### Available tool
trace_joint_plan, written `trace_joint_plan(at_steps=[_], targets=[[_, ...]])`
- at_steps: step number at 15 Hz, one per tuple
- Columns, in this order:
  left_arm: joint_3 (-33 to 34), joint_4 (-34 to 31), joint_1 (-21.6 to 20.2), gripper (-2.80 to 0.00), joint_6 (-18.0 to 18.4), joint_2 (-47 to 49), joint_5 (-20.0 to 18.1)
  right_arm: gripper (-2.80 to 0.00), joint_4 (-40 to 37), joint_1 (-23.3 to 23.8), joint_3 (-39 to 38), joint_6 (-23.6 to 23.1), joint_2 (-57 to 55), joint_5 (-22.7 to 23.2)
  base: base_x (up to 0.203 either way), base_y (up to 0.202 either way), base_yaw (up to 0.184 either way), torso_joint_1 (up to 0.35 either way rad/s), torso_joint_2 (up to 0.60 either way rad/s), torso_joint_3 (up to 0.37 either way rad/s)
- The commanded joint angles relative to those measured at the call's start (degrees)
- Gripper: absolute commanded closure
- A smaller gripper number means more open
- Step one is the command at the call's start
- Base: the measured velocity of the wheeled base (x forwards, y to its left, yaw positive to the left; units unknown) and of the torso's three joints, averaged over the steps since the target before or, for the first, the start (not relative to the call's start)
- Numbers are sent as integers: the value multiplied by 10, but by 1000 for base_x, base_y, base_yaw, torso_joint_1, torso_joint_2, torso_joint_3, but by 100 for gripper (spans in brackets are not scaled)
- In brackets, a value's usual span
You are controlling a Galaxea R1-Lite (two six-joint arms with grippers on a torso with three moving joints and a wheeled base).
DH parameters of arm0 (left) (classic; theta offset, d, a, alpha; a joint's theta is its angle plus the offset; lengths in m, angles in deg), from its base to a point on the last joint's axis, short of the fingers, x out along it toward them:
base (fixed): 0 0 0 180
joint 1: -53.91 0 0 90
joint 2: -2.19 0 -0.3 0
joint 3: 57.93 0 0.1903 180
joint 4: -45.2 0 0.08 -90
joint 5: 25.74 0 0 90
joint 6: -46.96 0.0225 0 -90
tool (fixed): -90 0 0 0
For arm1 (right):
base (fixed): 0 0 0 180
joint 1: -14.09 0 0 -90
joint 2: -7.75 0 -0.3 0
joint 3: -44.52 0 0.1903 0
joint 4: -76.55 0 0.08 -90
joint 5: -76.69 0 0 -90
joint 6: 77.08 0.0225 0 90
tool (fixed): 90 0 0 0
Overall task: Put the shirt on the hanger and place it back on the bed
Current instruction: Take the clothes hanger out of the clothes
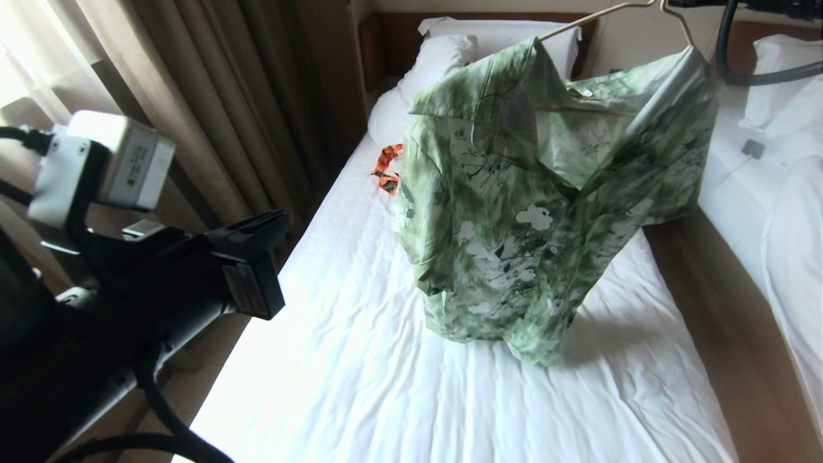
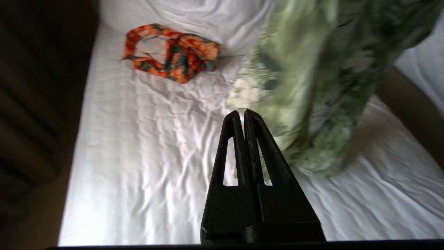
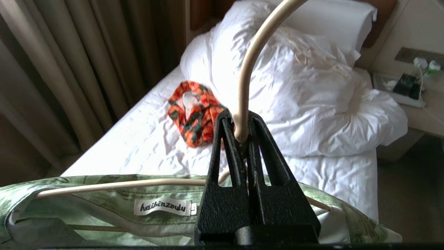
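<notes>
Shirt — right tool pinching hanger

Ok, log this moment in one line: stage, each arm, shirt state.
stage: shirt on hanger, hem touching bed | right gripper: shut on hanger neck, holding it up | left gripper: shut, empty, left of shirt

Your head view looks down the bed; both wrist views face its headboard end, sharing the orange garment.
</notes>
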Motion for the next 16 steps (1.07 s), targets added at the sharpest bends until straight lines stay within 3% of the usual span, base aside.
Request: trace_joint_plan(at_steps=[1,4,7,8,11,16], targets=[[-37,-11,72,0,-19,42,-50,0,-26,-1,0,3,-13,-16,0,0,0,0,0,0],[-69,-11,97,0,-87,95,-130,0,-30,-3,0,16,-37,-69,0,0,0,0,0,0],[-86,40,76,0,-113,183,-205,0,-51,-14,0,16,-36,-88,0,0,0,0,0,0],[-91,81,65,-280,-115,224,-218,0,-61,-21,0,16,-33,-91,0,0,0,0,0,0],[-129,165,31,-280,-117,333,-235,0,-65,-24,0,24,-30,-92,0,0,0,0,0,0],[-239,180,-18,-280,-118,415,-236,0,-78,-28,-1,53,-19,-90,0,0,0,0,0,0]])
